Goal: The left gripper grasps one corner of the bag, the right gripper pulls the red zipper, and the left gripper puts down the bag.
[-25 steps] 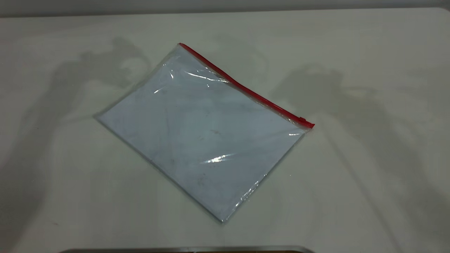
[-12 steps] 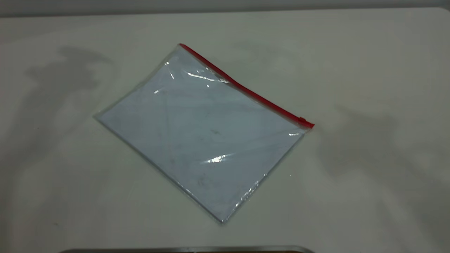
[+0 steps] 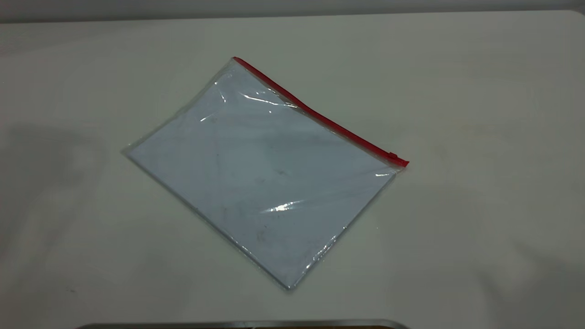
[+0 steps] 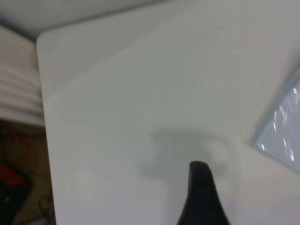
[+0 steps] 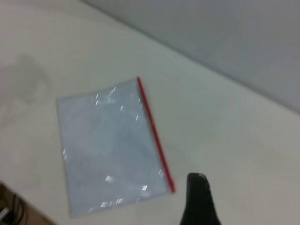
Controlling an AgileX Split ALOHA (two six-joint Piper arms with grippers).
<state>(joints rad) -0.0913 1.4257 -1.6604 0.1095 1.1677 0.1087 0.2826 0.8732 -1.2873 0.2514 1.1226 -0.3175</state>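
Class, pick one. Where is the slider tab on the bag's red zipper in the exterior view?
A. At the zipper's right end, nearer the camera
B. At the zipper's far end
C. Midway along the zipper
A: the slider tab sits by the right end of the red zipper on the bag.

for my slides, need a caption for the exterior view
Clear bag with red zipper lying flat on white table.

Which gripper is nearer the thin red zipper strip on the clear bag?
Probably right: the right gripper faces the red zipper; the left gripper faces only a clear bag corner.
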